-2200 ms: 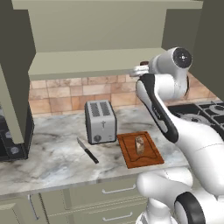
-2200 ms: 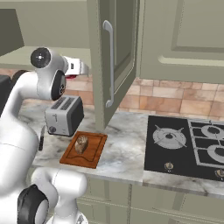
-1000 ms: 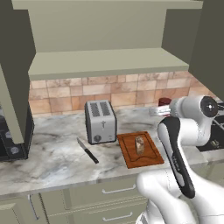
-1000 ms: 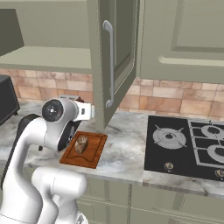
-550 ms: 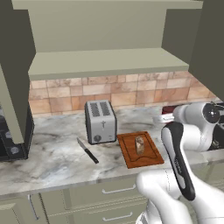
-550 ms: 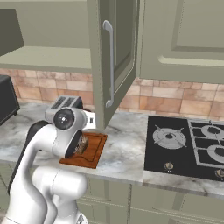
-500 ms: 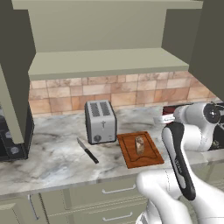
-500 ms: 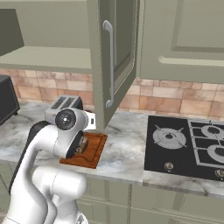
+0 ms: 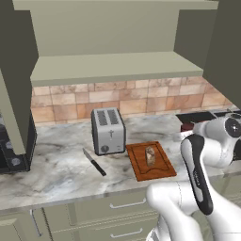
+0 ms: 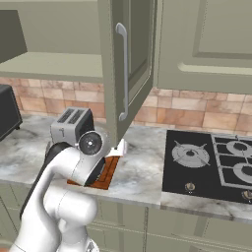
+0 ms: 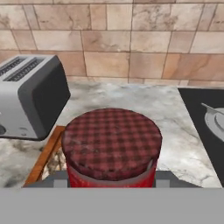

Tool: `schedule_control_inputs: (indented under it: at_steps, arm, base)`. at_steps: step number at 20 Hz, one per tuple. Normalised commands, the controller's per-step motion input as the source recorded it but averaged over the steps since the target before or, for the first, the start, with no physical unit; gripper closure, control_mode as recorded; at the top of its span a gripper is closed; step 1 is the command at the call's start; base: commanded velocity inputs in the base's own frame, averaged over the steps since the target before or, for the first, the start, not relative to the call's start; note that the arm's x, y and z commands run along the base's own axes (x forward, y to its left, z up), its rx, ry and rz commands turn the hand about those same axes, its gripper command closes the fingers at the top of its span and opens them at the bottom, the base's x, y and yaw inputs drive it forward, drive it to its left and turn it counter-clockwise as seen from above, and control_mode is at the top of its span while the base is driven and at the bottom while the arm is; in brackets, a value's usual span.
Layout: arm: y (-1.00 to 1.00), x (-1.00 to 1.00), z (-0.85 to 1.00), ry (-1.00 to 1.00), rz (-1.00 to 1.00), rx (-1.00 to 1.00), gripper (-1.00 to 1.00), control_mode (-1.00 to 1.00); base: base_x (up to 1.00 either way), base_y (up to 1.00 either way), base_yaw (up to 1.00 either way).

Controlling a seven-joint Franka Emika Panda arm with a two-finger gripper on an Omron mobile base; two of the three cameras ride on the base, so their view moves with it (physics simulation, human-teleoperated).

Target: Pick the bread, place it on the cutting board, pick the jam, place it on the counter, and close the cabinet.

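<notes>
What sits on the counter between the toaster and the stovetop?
The cutting board with the bread on it, beside the toaster in the left base view. Nearer the stovetop, the gripper holds the jam.

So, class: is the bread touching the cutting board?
Touching. The left base view shows the bread lying flat on the cutting board, with no gap beneath it.

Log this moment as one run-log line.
bread: on cutting board | jam: held by gripper, above counter | cabinet: open
</notes>
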Motion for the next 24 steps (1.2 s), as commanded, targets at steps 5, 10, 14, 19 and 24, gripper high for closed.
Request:
schedule_control_inputs:
  at_steps: [5,10,14,19,24]
  arm:
    - [-0.18,0.0,-0.49,0.0,0.0,0.0,1.0,-1.0]
    - [-0.17,0.0,-0.45,0.0,0.0,0.0,1.0,-1.0]
    - [-0.16,0.0,-0.47,0.0,0.0,0.0,1.0,-1.0]
    - [-0.14,0.01,-0.48,0.0,0.0,0.0,1.0,-1.0]
    - [-0.17,0.05,-0.37,0.0,0.0,0.0,1.0,-1.0]
  base:
    - [0.0,0.0,0.0]
    - [0.0,0.0,0.0]
    - [0.0,0.0,0.0]
    - [0.0,0.0,0.0]
    - [0.0,0.0,0.0]
